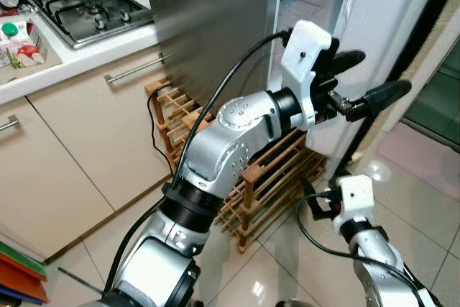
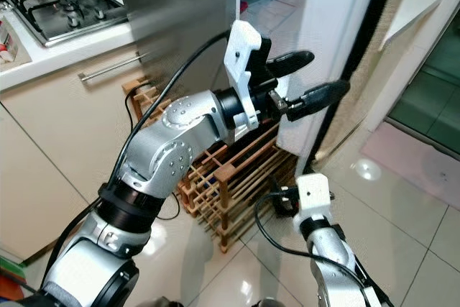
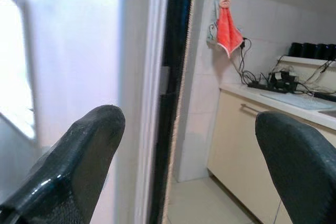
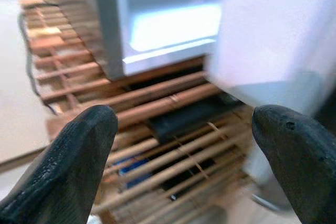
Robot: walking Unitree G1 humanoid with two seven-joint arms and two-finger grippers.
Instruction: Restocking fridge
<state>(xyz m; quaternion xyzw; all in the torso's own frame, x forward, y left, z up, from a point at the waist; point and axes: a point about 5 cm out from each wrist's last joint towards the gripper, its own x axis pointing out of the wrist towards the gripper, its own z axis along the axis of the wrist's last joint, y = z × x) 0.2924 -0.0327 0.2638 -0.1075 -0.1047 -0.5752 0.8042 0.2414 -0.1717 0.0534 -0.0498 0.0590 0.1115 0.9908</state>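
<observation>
The fridge has a steel side [image 1: 215,19], and its white door [image 1: 381,19] stands ajar. My left gripper [image 1: 370,77] is raised at the door's edge, open, with one finger on each side of the edge and nothing held. In the left wrist view the fingertips [image 3: 79,166] frame the door's white face [image 3: 79,51] and its dark seal. My right gripper [image 1: 316,205] hangs low beside the door's bottom corner. It is open and empty, and its fingertips [image 4: 63,166] point at the wooden rack [image 4: 157,108].
A wooden bottle rack [image 1: 266,177] stands on the tiled floor against the fridge, with a black cable [image 1: 154,127] beside it. To the left are beige cabinets [image 1: 72,149], a gas hob [image 1: 93,8] and a carton [image 1: 21,41]. A red towel [image 3: 228,30] hangs beyond the door.
</observation>
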